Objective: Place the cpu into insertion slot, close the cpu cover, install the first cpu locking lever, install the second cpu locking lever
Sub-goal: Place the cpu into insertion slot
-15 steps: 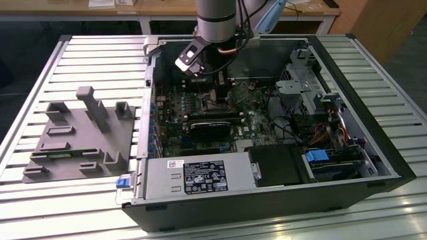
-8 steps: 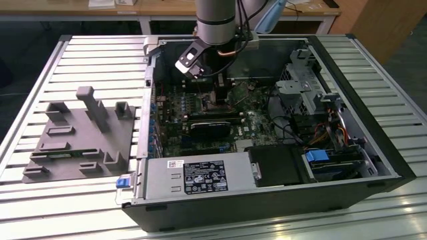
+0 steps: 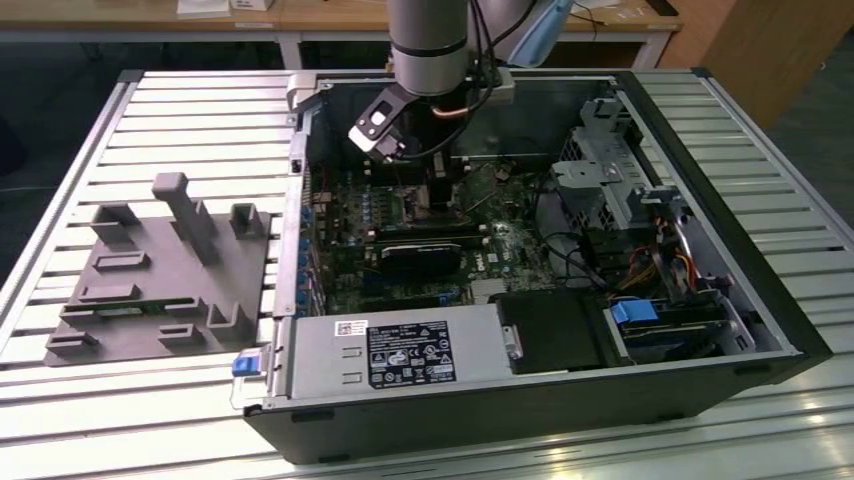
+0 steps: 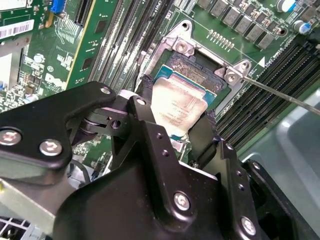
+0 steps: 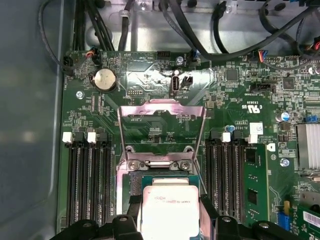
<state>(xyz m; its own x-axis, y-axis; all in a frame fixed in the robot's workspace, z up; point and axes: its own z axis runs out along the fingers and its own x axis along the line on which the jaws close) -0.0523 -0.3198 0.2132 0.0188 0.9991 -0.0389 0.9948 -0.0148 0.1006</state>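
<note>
Silvery cpu (image 4: pixel 176 107) gripped in pincer (image 4: pixel 177 105); first wrist view shows cpu cover (image 5: pixel 162 105) apparently raised.

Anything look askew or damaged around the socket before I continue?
Nothing stands out. The square silvery-grey chip is held straight in the end effector over the silver-rimmed socket; the thin silver cover frame stands open.

1. A table (image 3: pixel 160 100) of ribbed, silver-grey metal slats carried everything in the exterior view.
2. An open black computer case (image 3: pixel 534 415) lay on its side on the slats, toward the exterior view's right, covering much of the top.
3. A grey fixture block (image 3: pixel 147 290) with upright posts sat flat on the slats, just beside the case on the exterior view's left.
</note>
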